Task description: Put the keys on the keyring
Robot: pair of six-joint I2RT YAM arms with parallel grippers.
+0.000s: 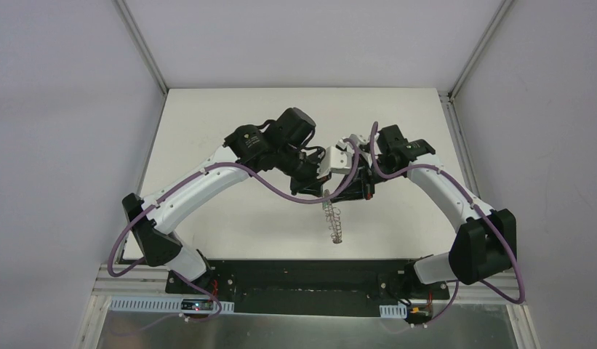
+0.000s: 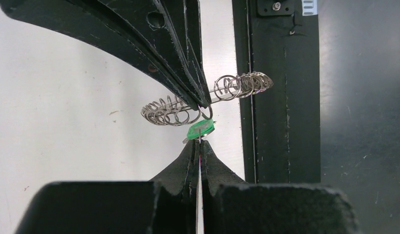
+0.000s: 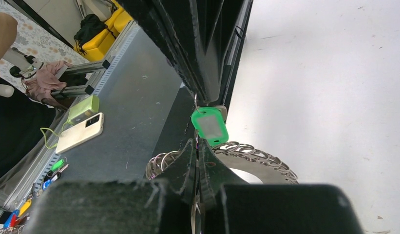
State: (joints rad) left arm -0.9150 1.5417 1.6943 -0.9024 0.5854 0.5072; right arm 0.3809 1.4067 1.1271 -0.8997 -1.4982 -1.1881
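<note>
Both arms meet in mid-air above the surface [image 1: 244, 233], and this looks like the threading step. The left pincer [image 2: 200, 144] is pressed together on the key [image 2: 201, 128], its green head poking just past the tips. The right pincer [image 3: 198, 144] is clamped on the keyring [image 3: 258, 157], which hangs between them. Key and one small wire loop look to be touching (hooked or not, I cannot tell). Next comes a fine nudge of the key's eye onto that loop. Neighbouring loops and both sets of fingertips crowd the spot. A phone [image 3: 81, 131] lies beyond the near edge, well apart.
</note>
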